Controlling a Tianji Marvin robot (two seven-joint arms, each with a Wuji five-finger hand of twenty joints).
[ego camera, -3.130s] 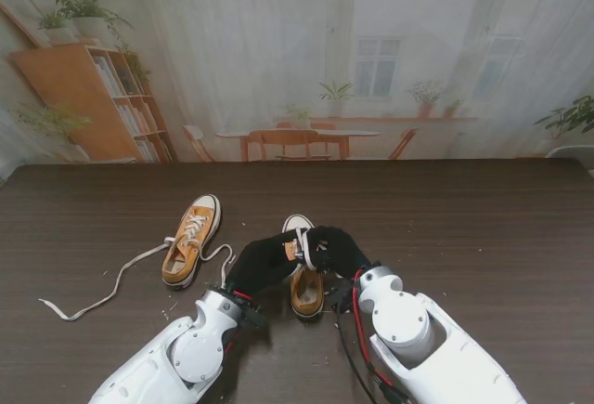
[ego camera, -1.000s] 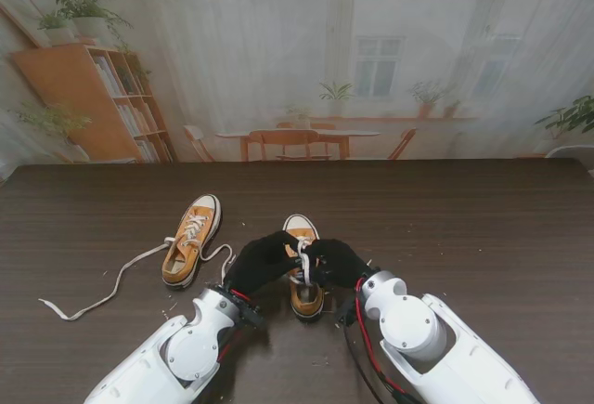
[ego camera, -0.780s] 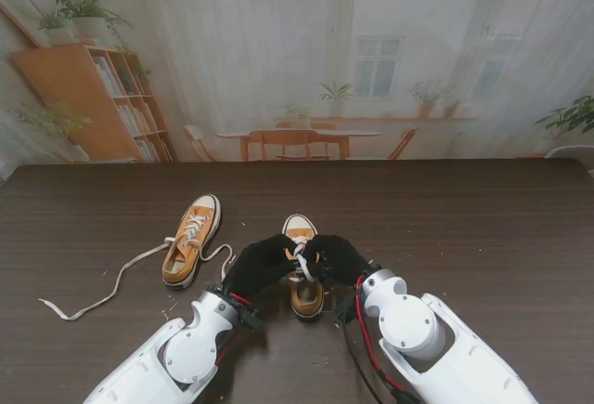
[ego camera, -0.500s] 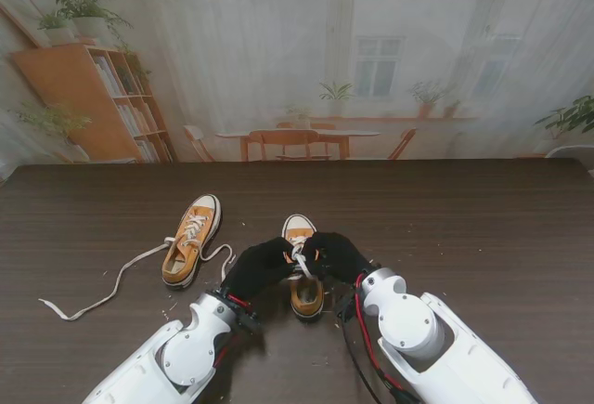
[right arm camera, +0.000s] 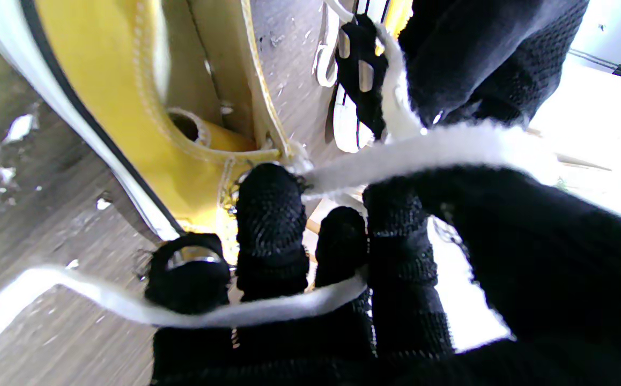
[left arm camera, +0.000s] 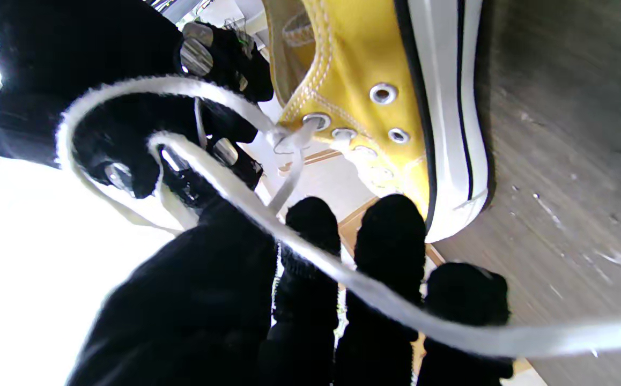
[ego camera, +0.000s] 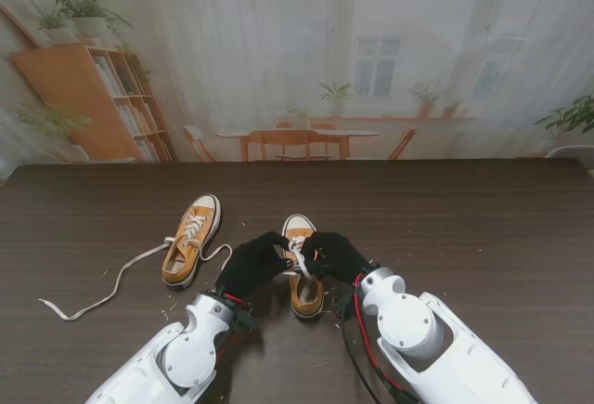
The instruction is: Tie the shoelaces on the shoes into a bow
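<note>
shoelaces [ego camera: 299, 257] of the nearer shoe [ego camera: 303, 294] are caught up between both gloved hands, over the tongue of that yellow shoe, which sits on the dark table [ego camera: 483, 237] close in front of me. the left hand [ego camera: 252, 265] has its fingers curled around one strand; its wrist view shows a white lace [left arm camera: 310, 252] running across the fingertips [left arm camera: 391, 230] and looping back toward the top eyelets. the right hand [ego camera: 334, 254] is likewise clenched on lace: a strand [right arm camera: 224, 313] crosses its fingers and another thick strand [right arm camera: 428, 147] is pinched up by the thumb. the two hands are almost touching over the shoe.

no bow is formed yet, as far as i can judge (the crossing itself is hidden behind the gloves), so this looks like the early knotting stage.

risks from here: the laces are slack and lie only loosely across the fingertips, so a strand could slide off if either hand pulls apart too fast. a hard tug could also drag or tip the light shoe, since nothing pins it down. the gloved fingers crowd each other, so snagging the wrong strand seems likely.

the second shoe [ego camera: 192, 239] lies farther away to the left, its long lace [ego camera: 111, 288] trailing untied over the table.
</note>
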